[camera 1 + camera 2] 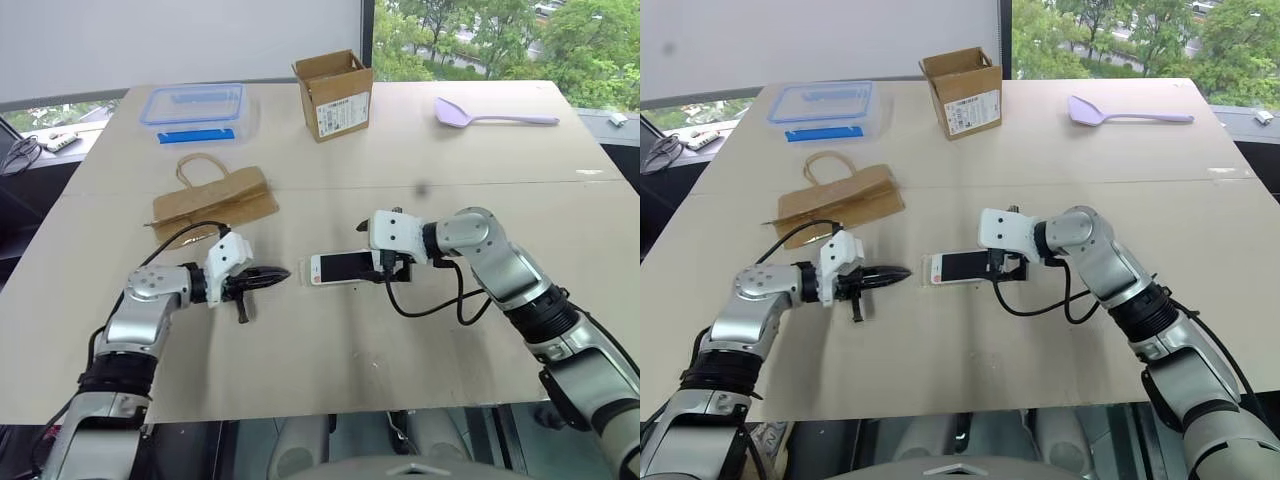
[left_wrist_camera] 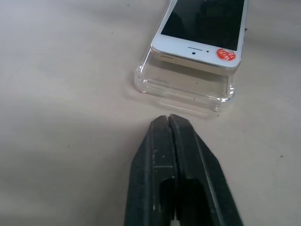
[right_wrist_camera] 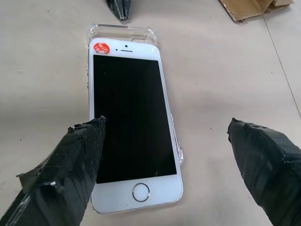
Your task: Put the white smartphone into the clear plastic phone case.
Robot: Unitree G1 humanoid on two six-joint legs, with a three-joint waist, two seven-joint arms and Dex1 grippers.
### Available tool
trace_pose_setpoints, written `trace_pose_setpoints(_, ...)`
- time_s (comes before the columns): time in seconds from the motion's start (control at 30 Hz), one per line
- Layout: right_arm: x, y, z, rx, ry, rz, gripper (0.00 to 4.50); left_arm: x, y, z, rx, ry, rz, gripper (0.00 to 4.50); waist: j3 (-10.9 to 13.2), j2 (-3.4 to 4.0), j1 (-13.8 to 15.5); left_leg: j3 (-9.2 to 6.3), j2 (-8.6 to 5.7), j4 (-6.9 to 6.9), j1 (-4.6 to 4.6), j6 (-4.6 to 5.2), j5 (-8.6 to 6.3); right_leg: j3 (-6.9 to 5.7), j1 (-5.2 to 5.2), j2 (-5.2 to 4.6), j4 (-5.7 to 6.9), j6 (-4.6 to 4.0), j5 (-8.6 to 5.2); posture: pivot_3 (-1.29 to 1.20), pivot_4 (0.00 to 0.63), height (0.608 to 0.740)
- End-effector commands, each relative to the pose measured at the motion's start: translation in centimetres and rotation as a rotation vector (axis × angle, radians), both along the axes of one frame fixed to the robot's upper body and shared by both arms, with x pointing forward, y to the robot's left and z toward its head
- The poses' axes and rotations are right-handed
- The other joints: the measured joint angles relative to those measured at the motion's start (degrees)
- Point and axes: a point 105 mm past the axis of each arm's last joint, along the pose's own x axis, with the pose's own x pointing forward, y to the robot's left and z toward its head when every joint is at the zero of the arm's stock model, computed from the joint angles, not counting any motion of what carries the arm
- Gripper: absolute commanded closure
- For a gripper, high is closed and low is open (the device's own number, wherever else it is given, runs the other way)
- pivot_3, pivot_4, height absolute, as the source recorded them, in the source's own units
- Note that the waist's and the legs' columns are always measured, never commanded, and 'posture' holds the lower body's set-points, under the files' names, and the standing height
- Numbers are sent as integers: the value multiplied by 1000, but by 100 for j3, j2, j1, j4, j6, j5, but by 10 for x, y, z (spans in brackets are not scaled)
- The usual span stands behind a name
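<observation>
Lying on clear plastic phone case (image 3: 123, 32) (tilted): white smartphone (image 3: 129, 122).

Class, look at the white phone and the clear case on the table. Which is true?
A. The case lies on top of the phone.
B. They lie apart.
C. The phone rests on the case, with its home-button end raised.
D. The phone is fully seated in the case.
C: the phone sits on the case, its home-button end propped above the case's end wall.
</observation>
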Motion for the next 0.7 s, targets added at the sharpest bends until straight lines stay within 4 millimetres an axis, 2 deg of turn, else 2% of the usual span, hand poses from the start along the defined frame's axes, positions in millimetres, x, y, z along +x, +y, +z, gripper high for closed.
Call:
trace_pose_setpoints(0.03, -3, 3, 14, 38, -37, 18, 0, 5, -10, 10, -10, -40, -27, 4454, 0, 0, 16, 1, 0, 0, 0, 0, 0, 1, 0, -1, 0, 0, 0, 0, 150, 740)
trace_pose_setpoints(0.17, -5, -3, 18, 48, -26, 8, 0, 2, -28, 6, -29, -28, -91, 4454, 0, 0, 27, 3, -2, 0, -1, 0, 0, 2, 0, -2, -1, 1, 1, 0, 150, 740)
trace_pose_setpoints(0.4, -11, -17, 19, 49, 0, -21, 0, 2, -49, 8, -51, -18, -159, 4454, 0, -1, 27, 0, -4, 0, -3, 0, 0, 2, 1, -1, -2, 1, 0, 0, 150, 740)
trace_pose_setpoints(0.63, -16, -29, 20, 40, 6, -44, 0, 13, -69, 6, -57, -34, -181, 4454, 0, -2, 41, 0, -4, 1, -4, 0, 0, 2, 1, -2, -3, 2, 0, 0, 150, 740)
trace_pose_setpoints(0.7, -14, -33, 14, -3, -20, -63, 0, 20, -73, 5, -49, -49, -172, 4454, 1, -3, 42, 1, -6, 2, -3, 0, 0, 2, 2, -2, -3, 3, 0, 0, 150, 740)
